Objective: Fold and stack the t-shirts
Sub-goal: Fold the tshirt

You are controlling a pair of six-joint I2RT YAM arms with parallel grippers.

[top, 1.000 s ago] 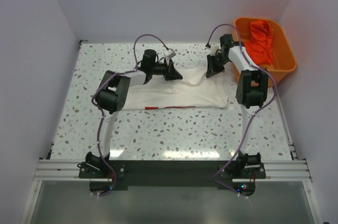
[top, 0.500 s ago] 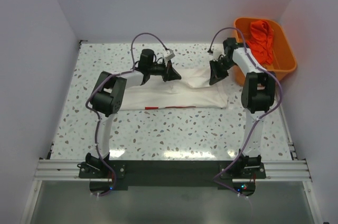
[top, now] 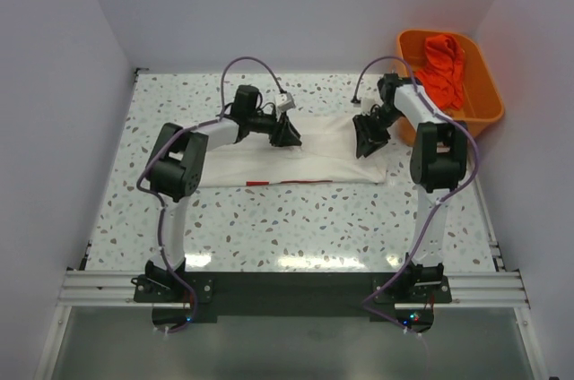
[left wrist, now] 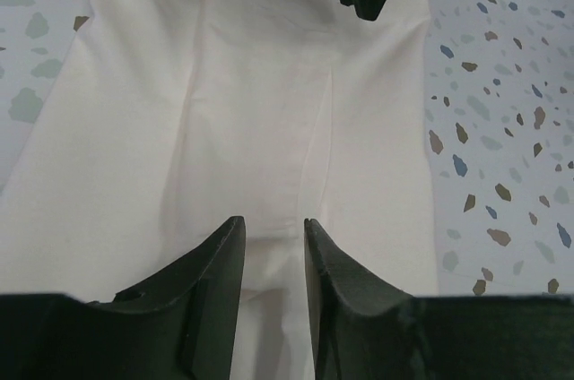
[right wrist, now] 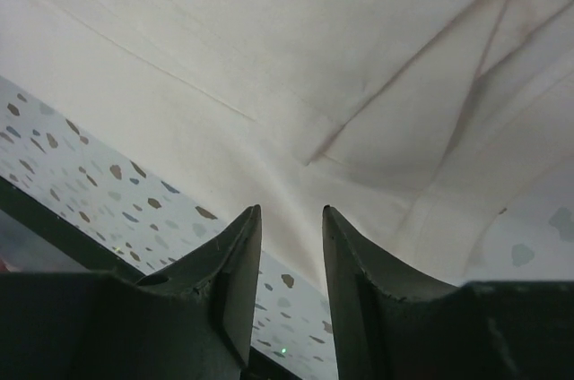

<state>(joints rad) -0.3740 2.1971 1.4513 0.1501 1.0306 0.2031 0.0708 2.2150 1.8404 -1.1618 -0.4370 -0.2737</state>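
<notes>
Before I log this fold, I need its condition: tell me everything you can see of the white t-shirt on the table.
The white t-shirt is soft, cotton-looking cloth, folded into a wide band lying flat on the speckled table. Slivers of red print show along its near edge. Faint creases and seams cross it. The left gripper and right gripper sit over its far side, jaws slightly apart, nothing pinched.

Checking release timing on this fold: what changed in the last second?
The left gripper and right gripper were closed at the far edge of the white t-shirt. Both have moved slightly toward the arm bases and opened, so the cloth is let go and lies under the parted fingers. Unchanged: the t-shirt's near edge, and the orange tub with the red garment inside.
</notes>
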